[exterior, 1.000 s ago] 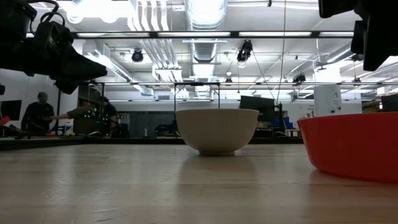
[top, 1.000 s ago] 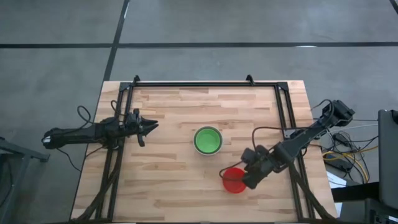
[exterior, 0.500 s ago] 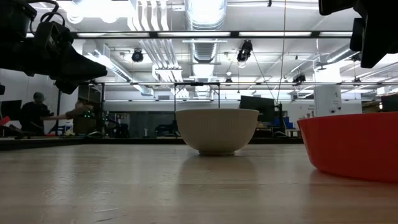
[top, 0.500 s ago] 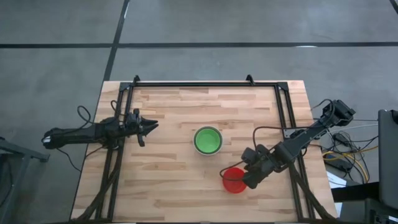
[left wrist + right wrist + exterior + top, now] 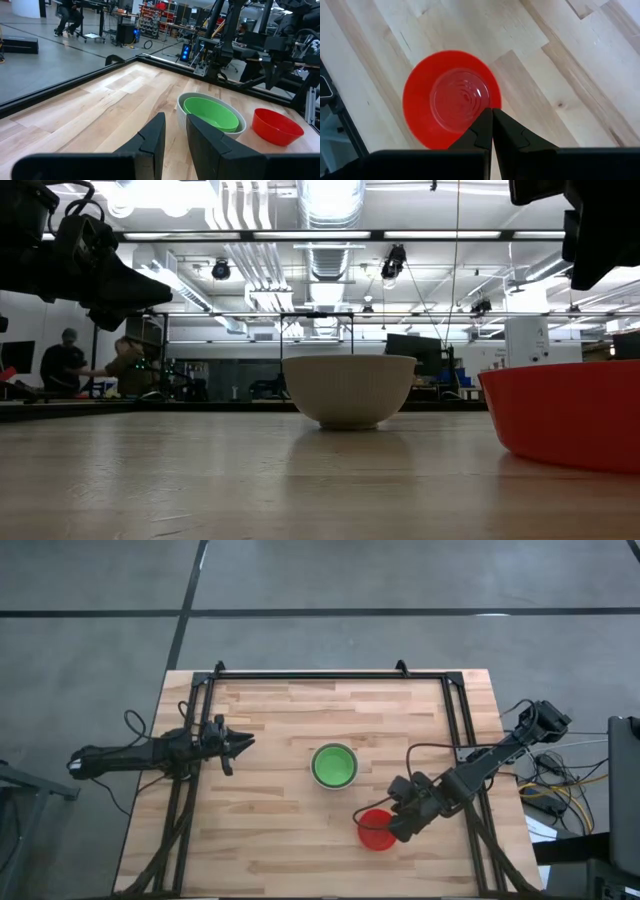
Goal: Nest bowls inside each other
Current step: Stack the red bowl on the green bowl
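Note:
A green bowl (image 5: 334,766) sits nested inside a pale grey-white bowl (image 5: 350,390) at the middle of the table. A red bowl (image 5: 377,829) stands upright on the wood to the near right of them. My right gripper (image 5: 491,111) is shut and hangs above the red bowl's rim on its right side. The low view shows it well clear of the bowl (image 5: 565,415). My left gripper (image 5: 175,132) waits at the table's left side (image 5: 250,741). It is open with nothing between its fingers and points level toward the nested bowls (image 5: 212,114).
A black frame (image 5: 310,675) runs along the far edge and down both sides of the table. Bare wood lies left of the bowls and along the near edge (image 5: 270,840). People (image 5: 65,365) stand in the room beyond the table.

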### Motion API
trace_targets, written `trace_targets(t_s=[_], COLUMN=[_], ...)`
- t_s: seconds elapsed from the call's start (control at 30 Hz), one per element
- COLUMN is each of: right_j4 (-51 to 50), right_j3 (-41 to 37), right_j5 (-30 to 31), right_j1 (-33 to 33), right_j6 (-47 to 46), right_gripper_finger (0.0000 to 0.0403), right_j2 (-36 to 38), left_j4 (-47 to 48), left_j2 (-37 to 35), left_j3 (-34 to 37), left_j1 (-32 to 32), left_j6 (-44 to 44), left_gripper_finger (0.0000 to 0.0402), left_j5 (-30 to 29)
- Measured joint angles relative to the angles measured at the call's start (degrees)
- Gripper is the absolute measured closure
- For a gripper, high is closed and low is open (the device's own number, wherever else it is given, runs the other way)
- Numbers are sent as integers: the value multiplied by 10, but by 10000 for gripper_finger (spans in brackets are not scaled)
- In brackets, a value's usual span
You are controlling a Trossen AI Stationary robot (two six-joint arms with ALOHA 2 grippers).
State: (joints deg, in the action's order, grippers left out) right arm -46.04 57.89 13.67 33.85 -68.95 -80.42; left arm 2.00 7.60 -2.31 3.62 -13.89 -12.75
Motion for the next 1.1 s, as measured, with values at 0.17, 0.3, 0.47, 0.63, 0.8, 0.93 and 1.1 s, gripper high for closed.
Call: trace_targets(t_s=[0.17, 0.3, 0.47, 0.63, 0.8, 0.93, 1.1], right_j4=[23, 40, 71, 73, 78, 81, 80], right_j3=[0, 0, -8, -10, -10, -10, -12], right_j5=[1, 3, 5, 4, 0, 0, -5], right_j1=[0, 0, 0, 0, 0, 0, 0], right_j6=[13, 17, 34, 49, 50, 49, 50], right_gripper_finger=[394, 394, 394, 394, 394, 394, 394], right_j2=[0, -2, -4, -4, -4, -4, -4], left_j4=[0, 0, 0, 0, 0, 0, 0], left_j2=[0, 0, 0, 0, 0, 0, 0], left_j3=[0, 0, 0, 0, 0, 0, 0], left_j1=[0, 0, 0, 0, 0, 0, 0], left_j6=[0, 0, 0, 0, 0, 0, 0], left_gripper_finger=[319, 319, 319, 319, 319, 319, 319], left_j5=[0, 0, 0, 0, 0, 0, 0])
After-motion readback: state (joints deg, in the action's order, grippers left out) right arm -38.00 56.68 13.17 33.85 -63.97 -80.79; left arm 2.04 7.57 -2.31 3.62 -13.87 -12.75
